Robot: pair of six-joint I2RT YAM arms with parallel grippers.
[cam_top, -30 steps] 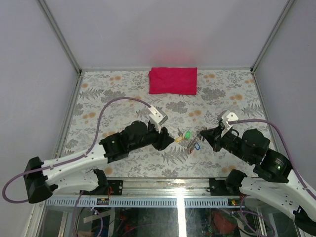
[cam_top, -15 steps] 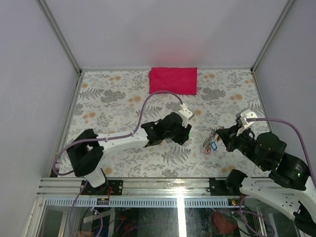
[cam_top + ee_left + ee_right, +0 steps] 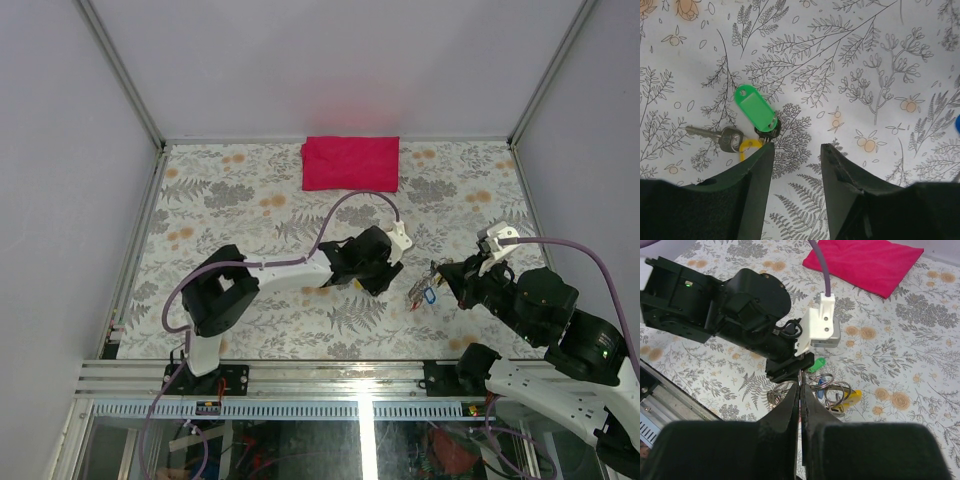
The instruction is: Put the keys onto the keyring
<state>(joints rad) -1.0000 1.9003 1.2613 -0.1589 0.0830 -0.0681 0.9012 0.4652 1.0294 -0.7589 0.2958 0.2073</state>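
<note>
A green-tagged key [image 3: 756,109] lies on the flowered table beside a plain silvery key [image 3: 715,136] and a small yellow ring tag [image 3: 749,147]. My left gripper [image 3: 796,152] hovers just short of them, open, with only table between its fingers. In the top view the left gripper [image 3: 382,275] covers these keys. My right gripper [image 3: 801,376] is shut on the keyring [image 3: 840,390], a bunch of thin wire rings carrying a yellow tag [image 3: 852,397] and a blue tag [image 3: 429,294]. The right gripper [image 3: 437,281] holds the bunch just right of the left gripper.
A red cloth [image 3: 350,162] lies at the back middle of the table. Frame posts and grey walls close the sides. The left arm's body [image 3: 740,305] fills the area straight ahead of the right gripper.
The left arm swung right and further out, ending over the green-tagged key, and its jaws widened slightly. The right gripper drew back to the right with the ring bunch.
</note>
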